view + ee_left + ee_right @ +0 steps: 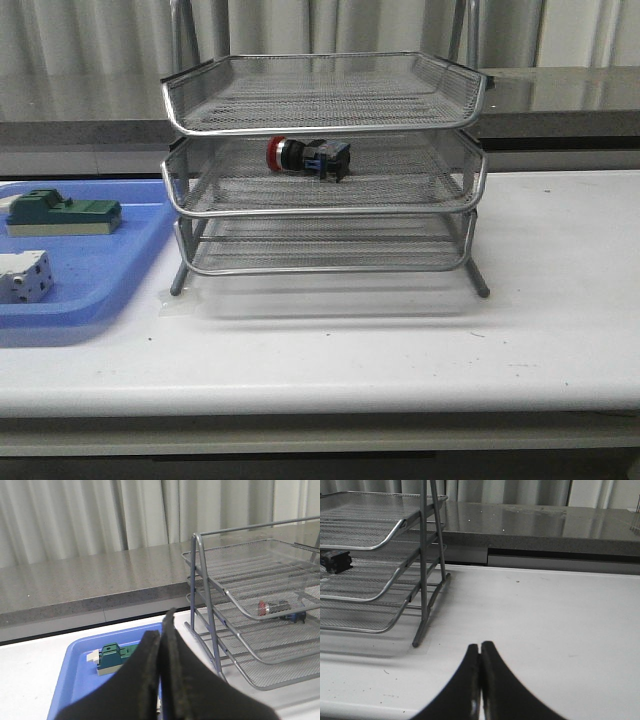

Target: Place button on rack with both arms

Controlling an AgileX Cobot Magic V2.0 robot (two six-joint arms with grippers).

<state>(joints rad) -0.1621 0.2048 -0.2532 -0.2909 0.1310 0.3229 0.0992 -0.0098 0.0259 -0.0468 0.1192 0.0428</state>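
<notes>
The button (308, 157) lies on its side in the middle tray of the rack (325, 170), red cap pointing left. The rack stands on a white table (540, 300), with a blue tray (90, 280) just beside it on the left, holding a green-and-white block (65, 212) and a white block (22, 275). Behind runs a grey stone ledge (560, 95) under pale curtains (330, 25). The left gripper (160, 645) is pressed together above the blue tray, holding nothing; the right gripper (480, 652) is pressed together too, over bare tabletop.
</notes>
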